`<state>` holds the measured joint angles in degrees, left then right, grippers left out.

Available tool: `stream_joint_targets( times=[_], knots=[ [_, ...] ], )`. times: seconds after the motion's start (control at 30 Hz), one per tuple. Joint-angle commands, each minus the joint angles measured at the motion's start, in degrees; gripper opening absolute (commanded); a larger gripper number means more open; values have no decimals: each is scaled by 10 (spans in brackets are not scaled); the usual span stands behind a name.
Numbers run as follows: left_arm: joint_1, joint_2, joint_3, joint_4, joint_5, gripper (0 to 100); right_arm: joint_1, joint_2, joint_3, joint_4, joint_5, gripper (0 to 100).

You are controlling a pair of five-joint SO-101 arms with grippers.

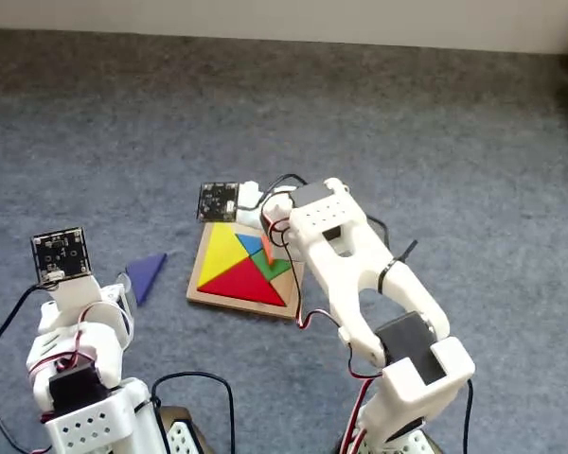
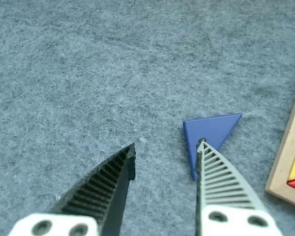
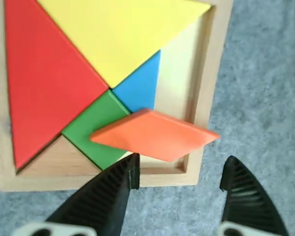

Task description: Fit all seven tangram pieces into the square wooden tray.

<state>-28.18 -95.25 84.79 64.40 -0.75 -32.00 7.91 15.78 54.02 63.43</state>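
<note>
The left gripper point(image 2: 166, 145) hangs with jaws apart over grey carpet point(image 2: 88, 73), its pale fingertip overlapping a blue triangle point(image 2: 210, 129); the wooden tray point(image 2: 286, 160) lies nearby.

Both the left arm point(image 1: 80, 355) and right arm point(image 1: 360, 274) are white printed shells with black servo blocks and thin red, white and black cables looping off the joints. A black square circuit board tops each wrist, the right arm's board point(image 1: 219, 200) just past the far corner of the wooden tray point(image 1: 232, 305). The left gripper point(image 2: 166, 144) has one black ribbed finger point(image 2: 108, 182) and one white; the right gripper point(image 3: 182, 159) has dark ribbed fingers point(image 3: 103, 201).
</note>
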Motion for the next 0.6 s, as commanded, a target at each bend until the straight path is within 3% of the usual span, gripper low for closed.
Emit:
stream_joint_targets(
  times=[0.0, 0.33, 0.43, 0.57],
  knots=[
    [-6, -5, -4, -11, -4, 211, -15, -41, -22, -10, -162, 278],
    [-4, -5, -4, -11, -4, 211, -15, -39, -55, -7, -576, 278],
    [-4, -5, -4, -11, -4, 211, -29, -37, -56, -7, -645, 278],
    [-4, -5, -4, -11, -4, 211, -45, -36, -51, -10, -667, 278]
  ],
)
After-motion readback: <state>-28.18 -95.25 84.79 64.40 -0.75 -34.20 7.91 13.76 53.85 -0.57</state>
